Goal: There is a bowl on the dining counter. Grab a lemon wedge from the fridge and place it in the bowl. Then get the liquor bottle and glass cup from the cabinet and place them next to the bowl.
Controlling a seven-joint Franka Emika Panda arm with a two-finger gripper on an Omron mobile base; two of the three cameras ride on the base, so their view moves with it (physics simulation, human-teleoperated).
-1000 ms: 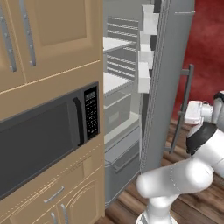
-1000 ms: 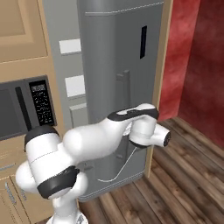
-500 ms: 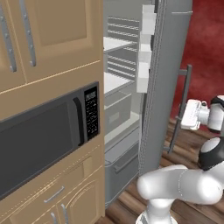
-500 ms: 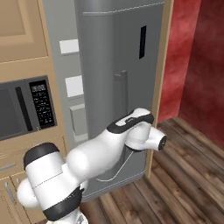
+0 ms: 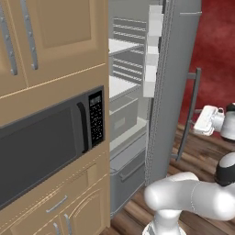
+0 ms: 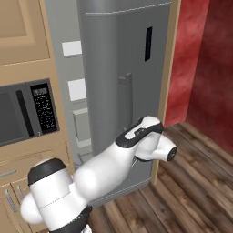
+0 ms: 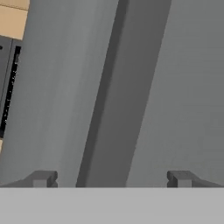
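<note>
Hand view showed the two-finger gripper (image 7: 111, 178) with its dark fingertips (image 7: 42, 178) spread wide, holding nothing, facing the long vertical handle (image 7: 116, 96) of the tall grey steel fridge (image 6: 123, 68). From the left base view, that fridge's door (image 5: 172, 87) stood ajar beside the built-in black microwave (image 5: 46, 142), white shelves (image 5: 121, 85) showing inside.

The fridge (image 5: 137, 114) stands at three o'clock of the microwave (image 5: 46, 142), its door (image 5: 176, 82) swung open rightward
</note>
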